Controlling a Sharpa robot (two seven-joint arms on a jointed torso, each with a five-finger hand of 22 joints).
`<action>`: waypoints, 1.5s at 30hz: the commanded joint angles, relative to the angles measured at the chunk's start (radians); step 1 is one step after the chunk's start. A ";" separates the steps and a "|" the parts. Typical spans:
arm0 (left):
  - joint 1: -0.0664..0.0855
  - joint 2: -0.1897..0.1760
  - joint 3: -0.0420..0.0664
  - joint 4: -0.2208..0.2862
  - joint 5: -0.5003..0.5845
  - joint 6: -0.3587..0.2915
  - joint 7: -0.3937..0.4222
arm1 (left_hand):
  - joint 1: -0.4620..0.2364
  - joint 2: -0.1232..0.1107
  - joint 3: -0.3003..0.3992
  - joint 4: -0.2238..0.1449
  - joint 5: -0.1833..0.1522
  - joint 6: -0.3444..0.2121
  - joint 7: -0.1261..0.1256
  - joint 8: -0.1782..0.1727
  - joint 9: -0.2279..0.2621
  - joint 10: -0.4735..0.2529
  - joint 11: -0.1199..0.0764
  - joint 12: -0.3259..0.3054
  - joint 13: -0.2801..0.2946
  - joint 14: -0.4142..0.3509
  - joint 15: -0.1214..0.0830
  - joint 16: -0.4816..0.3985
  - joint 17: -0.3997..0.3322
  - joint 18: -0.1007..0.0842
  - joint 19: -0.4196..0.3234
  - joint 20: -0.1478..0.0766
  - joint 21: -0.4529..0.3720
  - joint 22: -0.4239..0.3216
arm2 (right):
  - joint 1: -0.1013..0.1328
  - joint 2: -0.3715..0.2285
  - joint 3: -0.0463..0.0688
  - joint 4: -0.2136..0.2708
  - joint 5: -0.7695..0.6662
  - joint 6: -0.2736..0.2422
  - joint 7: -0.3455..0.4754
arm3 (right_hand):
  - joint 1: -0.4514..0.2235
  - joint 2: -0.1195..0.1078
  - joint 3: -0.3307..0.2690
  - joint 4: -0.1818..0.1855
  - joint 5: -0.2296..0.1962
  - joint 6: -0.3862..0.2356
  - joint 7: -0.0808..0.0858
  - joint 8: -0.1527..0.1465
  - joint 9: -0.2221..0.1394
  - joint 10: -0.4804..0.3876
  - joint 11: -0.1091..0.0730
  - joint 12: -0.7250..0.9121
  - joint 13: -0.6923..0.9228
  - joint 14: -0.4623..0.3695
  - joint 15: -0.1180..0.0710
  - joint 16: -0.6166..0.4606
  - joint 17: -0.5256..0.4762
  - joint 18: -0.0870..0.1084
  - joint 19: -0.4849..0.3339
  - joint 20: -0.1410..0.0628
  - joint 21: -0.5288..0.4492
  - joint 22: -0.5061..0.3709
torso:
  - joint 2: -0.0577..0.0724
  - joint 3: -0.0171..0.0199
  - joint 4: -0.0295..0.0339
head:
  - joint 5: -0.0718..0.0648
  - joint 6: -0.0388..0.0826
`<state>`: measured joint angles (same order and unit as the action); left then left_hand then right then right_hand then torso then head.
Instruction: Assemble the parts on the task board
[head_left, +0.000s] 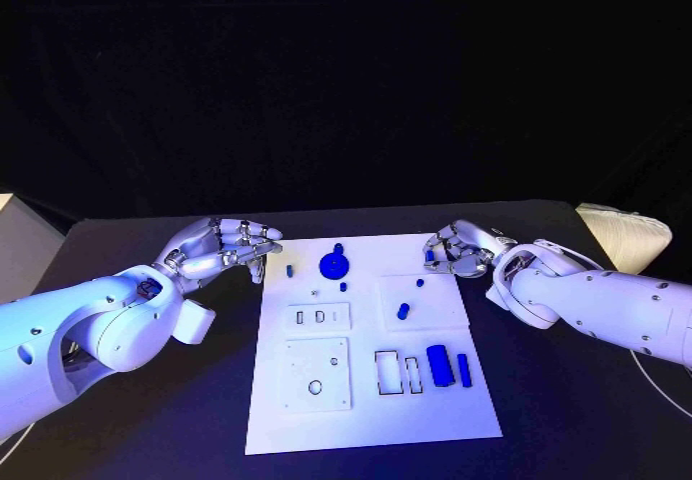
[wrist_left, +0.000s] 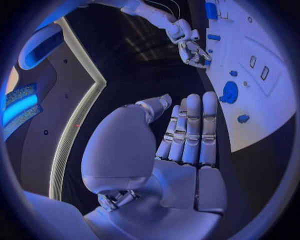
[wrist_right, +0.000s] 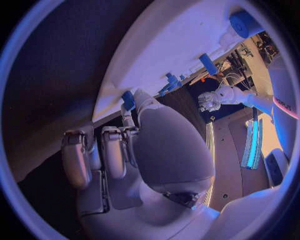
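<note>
Looking at the head view, your landmark is the task board, the white plate in the middle of the table. Both hands sit at its far end, one on each side.

Your left hand is just off the board's far-left corner. Its fingers are extended side by side in its wrist view, with nothing in them, so call it released and empty. Your right hand hovers over the board's far-right corner with fingers curled in. There's a small blue part right at its fingertips in the right wrist view, but I can't tell if it's actually pinched or just lying on the board by the fingers.

The round blue part stands on the board's far end, between the two hands and a bit nearer the left one. A short blue peg lies on the raised square right of the board's middle, nearer your right hand, with its long axis slanting roughly along the board's length. The bigger blue block and slim blue bar stand toward the near-right, long axes running along the board's length, so my guess is those are right-arm jobs.
</note>
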<state>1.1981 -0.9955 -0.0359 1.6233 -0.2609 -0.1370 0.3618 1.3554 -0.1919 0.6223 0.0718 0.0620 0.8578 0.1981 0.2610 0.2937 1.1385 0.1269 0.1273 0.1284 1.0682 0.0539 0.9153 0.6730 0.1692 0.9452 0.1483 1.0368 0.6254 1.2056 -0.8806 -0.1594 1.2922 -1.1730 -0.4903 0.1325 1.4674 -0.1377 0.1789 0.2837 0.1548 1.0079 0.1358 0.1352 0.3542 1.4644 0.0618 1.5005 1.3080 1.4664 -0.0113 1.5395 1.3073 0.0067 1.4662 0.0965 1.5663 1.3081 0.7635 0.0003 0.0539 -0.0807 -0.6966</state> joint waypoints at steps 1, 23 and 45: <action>0.000 0.001 0.000 0.001 -0.003 0.018 0.004 | -0.008 0.001 0.004 0.000 -0.002 -0.006 0.001 0.001 0.002 -0.006 0.001 -0.005 0.001 -0.007 0.000 -0.005 -0.001 0.014 -0.010 0.001 -0.002 0.001 | -0.001 0.000 0.000 0.001 -0.001 0.001 -0.001 | 0.003 0.015 0.017 -0.003 -0.003 0.014 -0.002 0.008 0.001 0.054 -0.009 0.002 0.209 0.088 -0.008 0.003 0.199 -0.007 0.105 -0.009 0.004 0.263 | 0.000 -0.0004 0.0008 | 0.000 -0.001; 0.000 0.008 0.000 -0.004 -0.012 0.011 -0.013 | -0.019 0.006 0.005 -0.012 -0.003 0.002 0.000 0.007 0.008 0.025 -0.006 0.021 0.015 0.011 -0.005 -0.006 0.002 0.009 0.014 -0.001 0.022 0.035 | 0.014 -0.008 0.001 0.068 -0.028 -0.083 -0.074 | 0.008 0.030 0.107 -0.022 -0.090 0.075 -0.040 0.079 0.025 0.060 -0.042 0.006 0.213 0.089 -0.036 0.003 0.201 -0.007 0.105 -0.035 0.004 0.263 | -0.004 -0.0017 -0.0013 | 0.004 0.004; 0.001 0.049 0.000 -0.033 -0.014 -0.001 -0.030 | -0.024 0.008 0.000 -0.020 -0.003 0.008 -0.006 0.012 0.011 0.044 -0.014 0.045 0.030 0.022 -0.011 0.000 0.008 0.004 0.036 -0.005 0.043 0.064 | 0.029 0.122 -0.003 0.351 -0.290 -0.160 -0.427 | -0.019 0.011 0.109 -0.013 -0.100 0.075 -0.043 0.094 0.030 0.063 -0.046 0.006 0.214 0.088 -0.039 0.000 0.196 -0.007 0.105 -0.039 0.004 0.263 | -0.031 -0.0203 -0.0044 | 0.022 -0.017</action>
<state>1.1983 -0.9496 -0.0365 1.5893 -0.2715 -0.1381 0.3366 1.3405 -0.1883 0.6219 0.0572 0.0620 0.8619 0.1939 0.2697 0.3039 1.1748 0.1125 0.1666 0.1551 1.0848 0.0441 0.9099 0.6794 0.1693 0.9732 0.1431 1.0732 0.6822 1.2383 -0.7634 -0.1621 1.6369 -1.3624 -0.6384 -0.1982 1.4548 -0.1239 0.2863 0.2680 0.0559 1.0562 0.1187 0.2246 0.3563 1.4645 0.0225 1.5013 1.3075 1.4646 -0.0450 1.5395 1.3078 0.0068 1.4663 0.0644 1.5662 1.3075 0.7371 -0.0157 0.0479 -0.0624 -0.7091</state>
